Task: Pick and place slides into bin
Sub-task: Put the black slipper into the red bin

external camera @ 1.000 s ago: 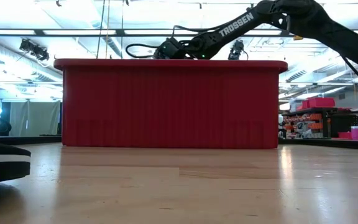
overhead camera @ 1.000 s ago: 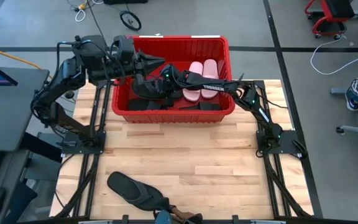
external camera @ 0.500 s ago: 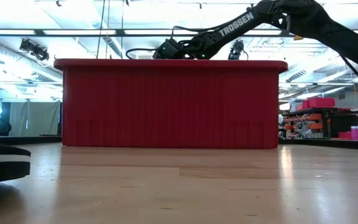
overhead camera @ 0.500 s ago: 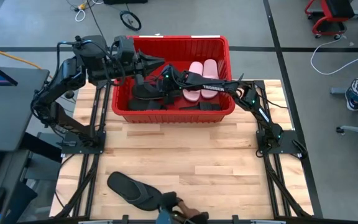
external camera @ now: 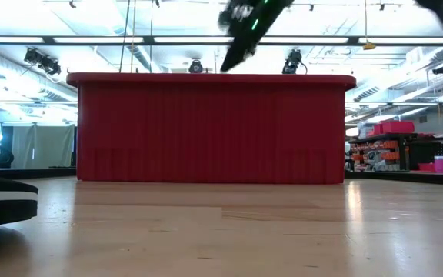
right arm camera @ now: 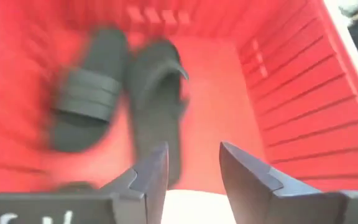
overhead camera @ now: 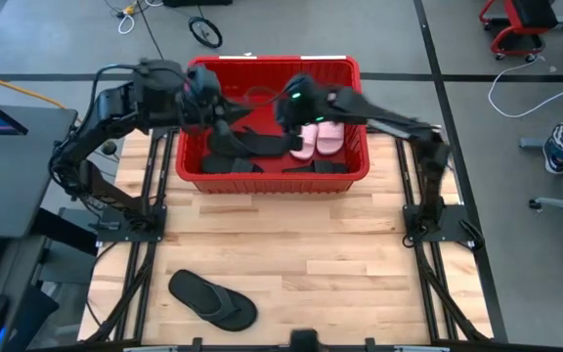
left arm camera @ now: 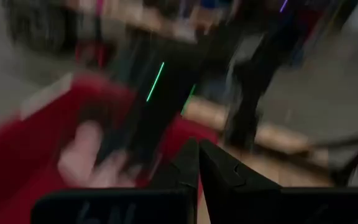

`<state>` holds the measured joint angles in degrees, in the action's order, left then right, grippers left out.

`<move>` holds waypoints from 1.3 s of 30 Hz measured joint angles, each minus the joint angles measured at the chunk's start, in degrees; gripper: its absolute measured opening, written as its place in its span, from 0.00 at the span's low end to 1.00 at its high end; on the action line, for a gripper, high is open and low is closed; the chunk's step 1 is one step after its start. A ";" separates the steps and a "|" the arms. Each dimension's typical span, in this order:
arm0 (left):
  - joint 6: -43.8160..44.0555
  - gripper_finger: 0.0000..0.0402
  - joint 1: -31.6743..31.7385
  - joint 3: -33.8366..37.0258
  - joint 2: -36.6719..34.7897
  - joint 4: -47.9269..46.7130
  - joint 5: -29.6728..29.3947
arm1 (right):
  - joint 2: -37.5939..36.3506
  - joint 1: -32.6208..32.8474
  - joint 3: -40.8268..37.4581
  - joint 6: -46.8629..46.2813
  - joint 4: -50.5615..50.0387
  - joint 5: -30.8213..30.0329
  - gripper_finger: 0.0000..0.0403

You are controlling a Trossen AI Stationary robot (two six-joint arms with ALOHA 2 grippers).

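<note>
The red bin (overhead camera: 360,117) stands at the table's far middle and also shows in the low view (external camera: 210,127). In it lie two pale pink slides (overhead camera: 321,137) and several black slides (overhead camera: 228,147). My right gripper (overhead camera: 289,117) hangs open and empty above the bin's middle. Its wrist view (right arm camera: 193,155) looks down on a black strap slide (right arm camera: 86,93) and a black flip-flop (right arm camera: 157,87) on the bin's floor. My left gripper (overhead camera: 233,110) is shut and empty over the bin's left part; it also shows in the left wrist view (left arm camera: 197,149). One black flip-flop (overhead camera: 213,298) lies flat on the table, near left.
The bin's tall walls (right arm camera: 291,93) ring the sandals. Both arms reach over the bin's rim from either side and stand close together above it. Bare wooden table (overhead camera: 340,264) lies between the bin and the near edge.
My right gripper has risen out of the bin, from low among the black slides at its left middle to just above the rim, and has drawn a little toward the right. A hand at the table's near edge has gone out of view.
</note>
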<state>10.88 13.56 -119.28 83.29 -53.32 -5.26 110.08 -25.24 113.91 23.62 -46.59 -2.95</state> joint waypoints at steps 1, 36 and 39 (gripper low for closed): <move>0.98 0.05 0.16 0.00 0.01 -3.97 0.00 | -2.46 -0.01 0.00 -2.23 -1.41 2.96 0.37; 109.24 0.30 -48.21 10.01 20.63 -22.59 6.00 | -20.87 3.40 0.00 -14.70 -33.42 16.71 0.37; 115.86 0.28 -52.28 14.47 20.59 -20.80 3.18 | -20.87 5.39 0.00 -14.79 -33.06 16.71 0.37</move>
<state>126.74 -38.72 -104.82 103.88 -74.12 -2.08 89.21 -19.85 113.91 8.83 -79.65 13.76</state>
